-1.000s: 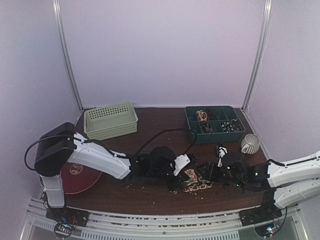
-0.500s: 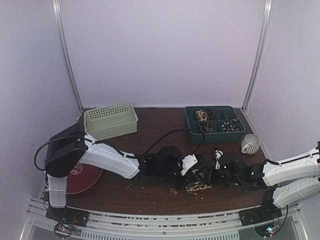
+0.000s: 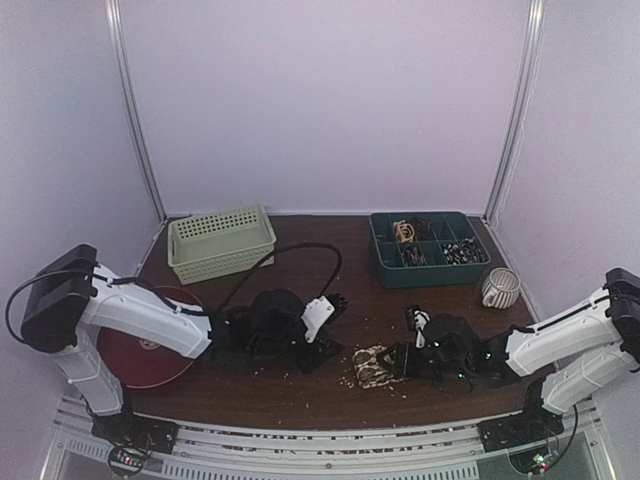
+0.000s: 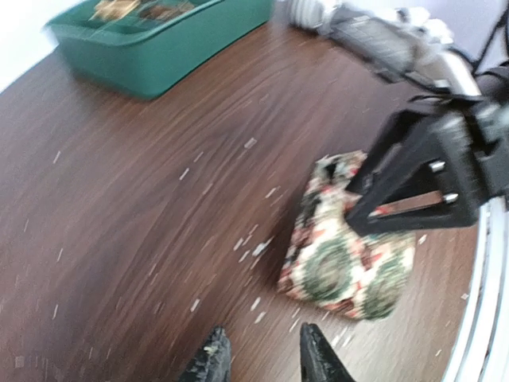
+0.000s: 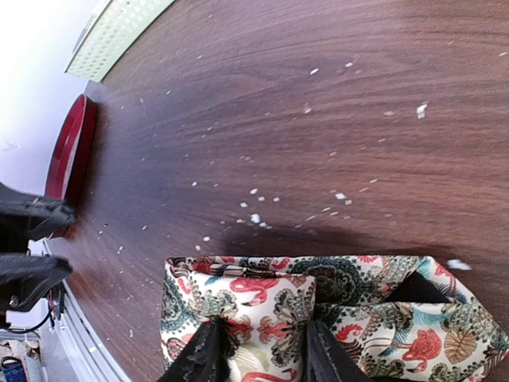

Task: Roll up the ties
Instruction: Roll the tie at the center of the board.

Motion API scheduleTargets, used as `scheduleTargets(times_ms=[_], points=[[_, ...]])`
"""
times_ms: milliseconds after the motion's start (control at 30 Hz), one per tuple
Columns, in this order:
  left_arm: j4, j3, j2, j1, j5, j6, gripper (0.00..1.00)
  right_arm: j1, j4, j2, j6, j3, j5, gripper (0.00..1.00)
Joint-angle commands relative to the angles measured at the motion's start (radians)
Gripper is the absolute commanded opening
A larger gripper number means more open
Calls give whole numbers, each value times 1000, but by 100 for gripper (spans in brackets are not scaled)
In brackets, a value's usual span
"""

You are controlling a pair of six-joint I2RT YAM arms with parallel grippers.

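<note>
one tie [image 3: 370, 366] was all i could find, a loose folded wad on the near side of the green tray [image 3: 430, 277], with the right gripper [image 5: 262, 354] closed partway onto its near fold. left gripper [image 4: 258, 362] hung near-left of that tray, fingers [image 4: 213, 360] a little apart and empty, so i figured the wad could flop open if the right one dragged or let go with nothing pinning it. its tips were in view at the wad but the left wrist view was smeared, so how firm that pinch was, couldn't tell.
</note>
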Motion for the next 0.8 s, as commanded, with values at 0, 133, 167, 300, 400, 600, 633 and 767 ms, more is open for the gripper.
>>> scheduleTargets(times_ms=[0,133,167,300,400,600,633,767], points=[[17,-87,-70,13,-63,-128,33,32,4,55,27,35,-9,37],[74,-134,-95,14,-30,-212,34,31,-42,36,-1,24,35,37],[116,-149,-90,13,14,-229,35,31,-47,24,-18,14,47,37],[206,-142,-21,3,97,-231,35,22,-62,-16,-52,-11,61,38],[219,-97,39,-6,131,-245,36,19,-76,-22,-62,-12,60,37],[254,-31,114,-13,166,-346,40,7,-57,-35,-58,-42,59,37],[264,-28,123,-13,169,-356,40,4,-58,-39,-59,-45,59,37],[239,18,168,-13,183,-365,39,-17,-61,-55,-74,-47,58,37]])
